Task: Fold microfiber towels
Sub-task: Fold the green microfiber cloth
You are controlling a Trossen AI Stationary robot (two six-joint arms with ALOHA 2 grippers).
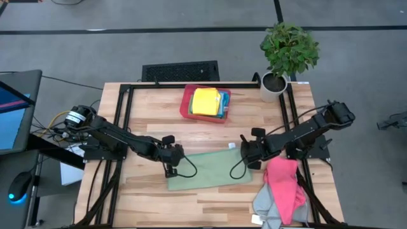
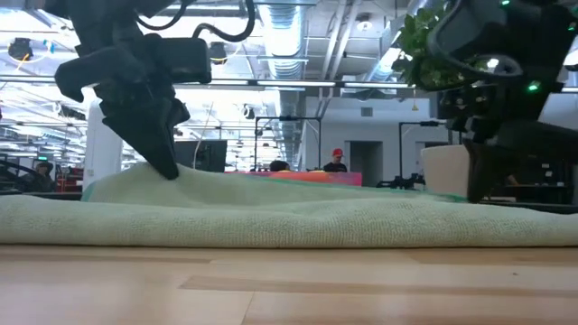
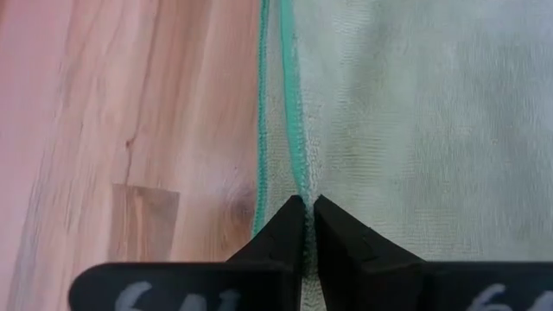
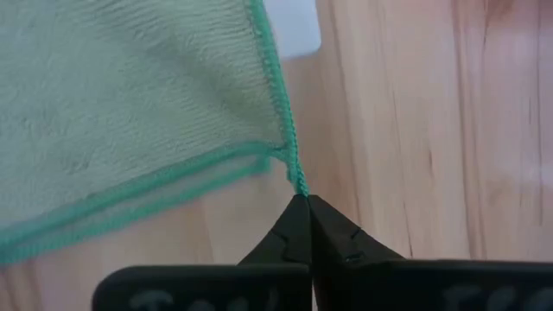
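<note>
A green microfiber towel point(image 1: 213, 170) lies folded double on the wooden table, long side running left to right. My left gripper point(image 1: 170, 169) is shut at the towel's left end, and my right gripper point(image 1: 248, 161) is shut at its far right corner. In the low view the towel point(image 2: 289, 221) spans the picture as a low mound. My left gripper point(image 2: 168, 168) is on it at the left. The dark right gripper stands at the right, its fingertips hidden. A yellow towel point(image 1: 205, 102) tops a stack in the red tray point(image 1: 186, 108). My left gripper pinches the green towel's hemmed edge point(image 3: 298, 186) near its far left corner between its two fingers. It comes slanting down from the left. Two hem lines run side by side there, so two layers. The towel lies on the table, raised a little at the pinch point(image 2: 176, 178). My right gripper pinches the very tip of the towel's far right corner point(image 4: 299, 185) between its fingertips, slanting down from the right. Two hems meet at that corner, so two layers. The rest of the towel lies flat on the wood.
A pink towel point(image 1: 285, 184) and a grey one point(image 1: 266, 203) lie heaped at the near right, beside my right arm. A potted plant point(image 1: 286, 54) stands at the far right corner. A white tag point(image 4: 292, 26) lies by the towel's far edge. Bare wood shows along the near edge.
</note>
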